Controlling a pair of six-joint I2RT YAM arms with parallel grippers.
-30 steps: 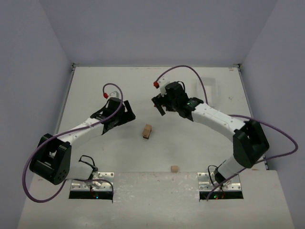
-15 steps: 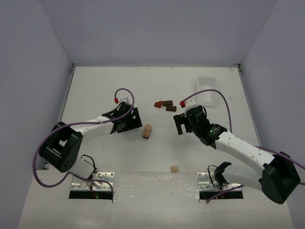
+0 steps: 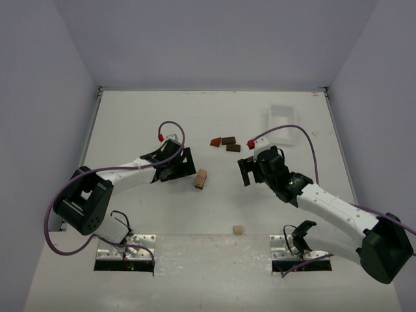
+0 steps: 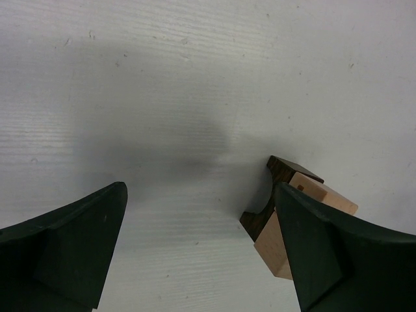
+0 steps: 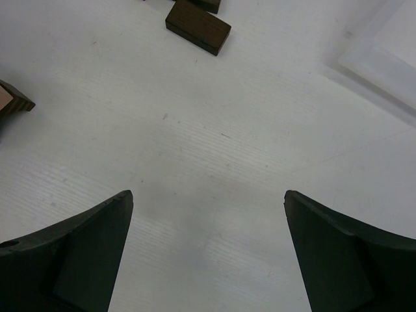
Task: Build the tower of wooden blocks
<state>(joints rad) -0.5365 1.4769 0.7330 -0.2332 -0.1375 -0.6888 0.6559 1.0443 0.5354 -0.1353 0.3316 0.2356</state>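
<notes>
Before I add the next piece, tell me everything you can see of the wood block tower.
The wood block tower is a small wooden stack near the middle of the white table. It has a dark brown block with a curved cut-out below and light tan wood on top. It sits beside one finger of the open left gripper, not between the fingers. That finger hides one edge, so contact cannot be judged.

The small stack of wooden blocks [image 3: 201, 179] at the centre of the top view is light tan and dark brown. At upper centre lie a reddish-brown wooden wedge [image 3: 215, 142] and two dark brown rectangular wooden blocks [image 3: 228, 140]. A light tan wooden cube [image 3: 238, 229] is at lower centre. The matte white desk [image 3: 143, 117] shows faint streaks. The fingers [image 4: 71, 240] are dark green-black. Purple cables [image 3: 171, 122] run along the white-and-black arms [image 3: 331, 205].
</notes>
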